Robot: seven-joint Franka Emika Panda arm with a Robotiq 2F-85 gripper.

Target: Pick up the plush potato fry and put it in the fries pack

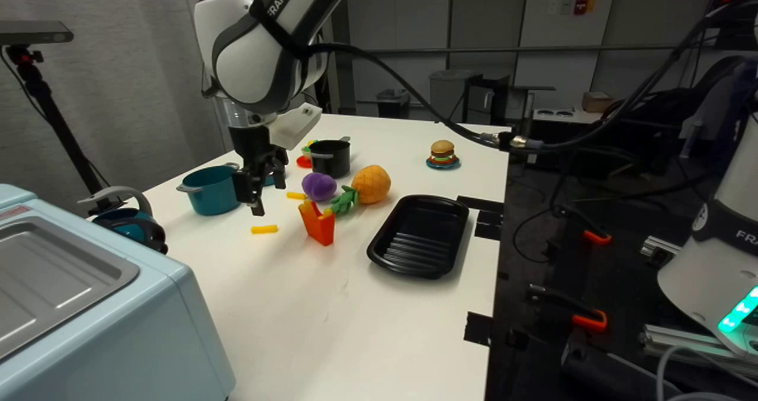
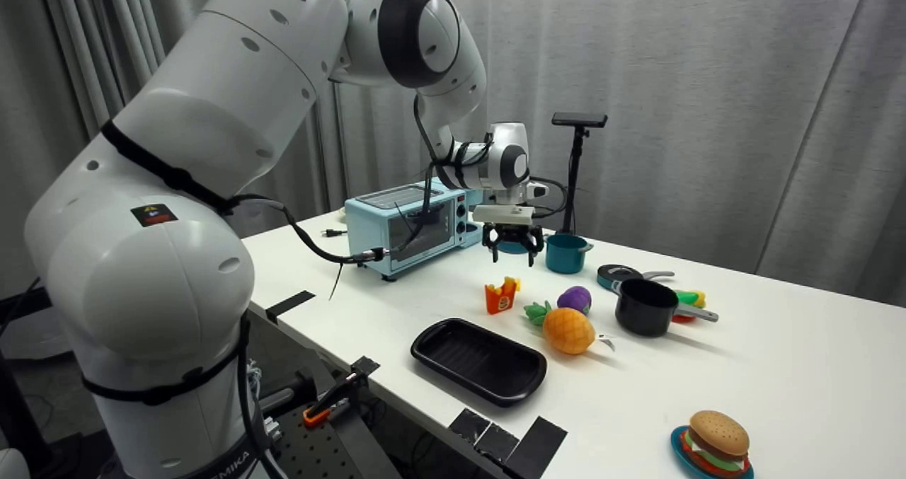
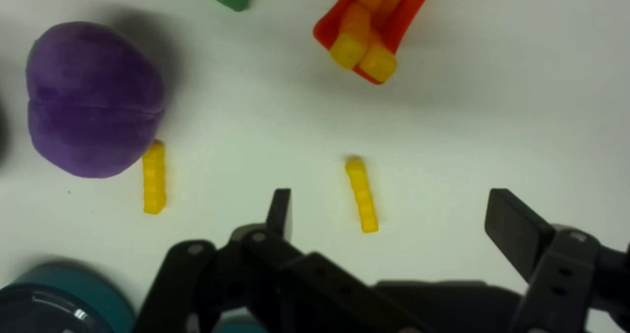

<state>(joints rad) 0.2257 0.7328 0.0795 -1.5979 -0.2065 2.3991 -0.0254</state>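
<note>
Two loose yellow fries lie on the white table. In the wrist view, one plush potato fry [image 3: 362, 195] shows below the gap between my fingers; the second fry [image 3: 154, 178] lies against the purple plush. Both appear in an exterior view too, the nearer fry [image 1: 264, 229] apart from other things. The red-orange fries pack [image 1: 320, 226] stands upright with yellow fries in its top; the wrist view shows the pack [image 3: 411, 15] at its upper edge. My gripper [image 3: 390, 210] hangs above the table, wide open and holding nothing; an exterior view shows the gripper [image 2: 513, 260] over the tabletop.
Near the pack sit a purple plush [image 1: 320, 186], an orange pineapple plush [image 1: 372, 184] and a black grill pan [image 2: 481, 359]. A teal pot [image 1: 210, 193] stands close beside my gripper. Farther off are a black pot [image 2: 645, 309], a light-blue toaster oven [image 2: 403, 224] and a toy burger [image 2: 715, 440].
</note>
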